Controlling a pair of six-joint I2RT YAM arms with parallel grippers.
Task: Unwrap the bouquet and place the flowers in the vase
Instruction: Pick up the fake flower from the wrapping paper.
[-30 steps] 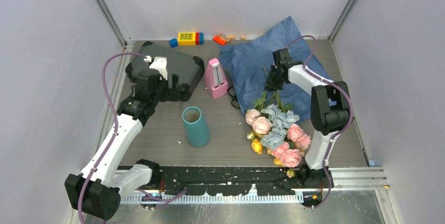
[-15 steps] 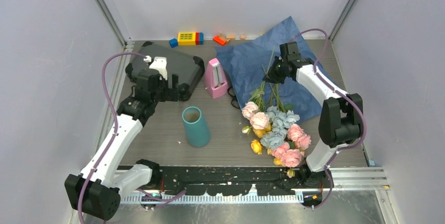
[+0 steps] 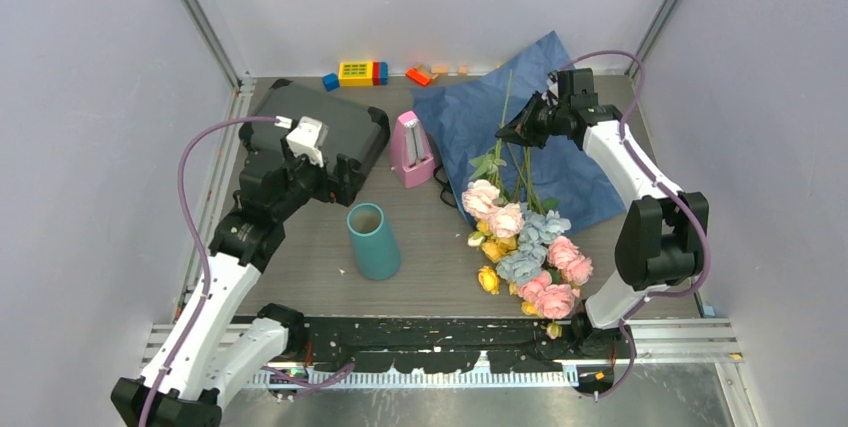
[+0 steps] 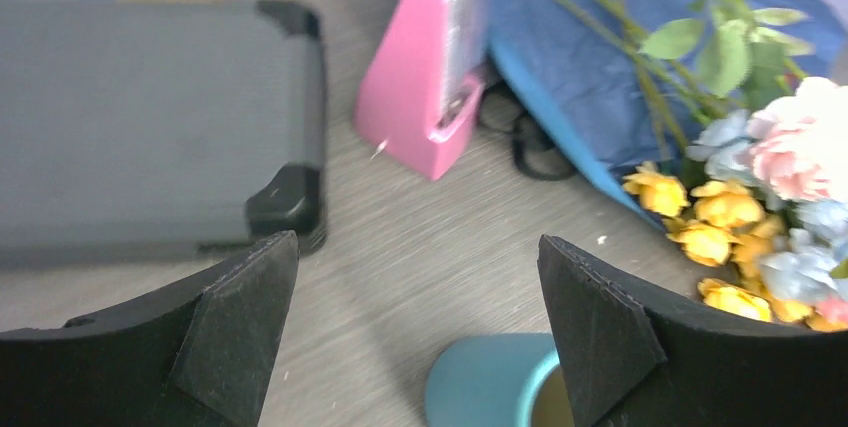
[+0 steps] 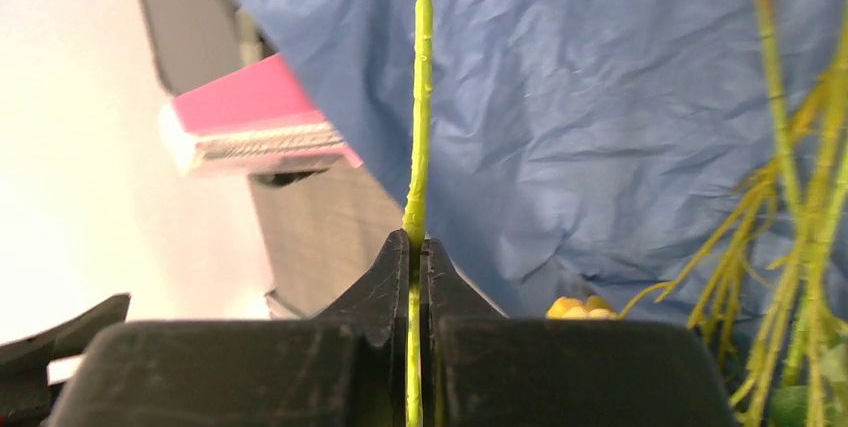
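1. The left arm (image 3: pixel 215 287) and the right arm (image 3: pixel 625 162) share one build: white tapered shells between bulky black joint housings.
2. A purple left cable (image 3: pixel 183 192) runs in a loose loop beside its arm, and a matching right cable (image 3: pixel 605 53) does likewise.
3. A white camera block (image 3: pixel 308 135) caps the left wrist.
4. The left gripper (image 4: pixel 417 247) has matte black, wedge-shaped fingers (image 4: pixel 235 337) with faceted faces.
5. The right gripper (image 5: pixel 415 247) has black fingers (image 5: pixel 385 282) tapering to narrow tips above a scuffed black bar.

The vase (image 4: pixel 485 387) is cut off below, perhaps partly hidden.
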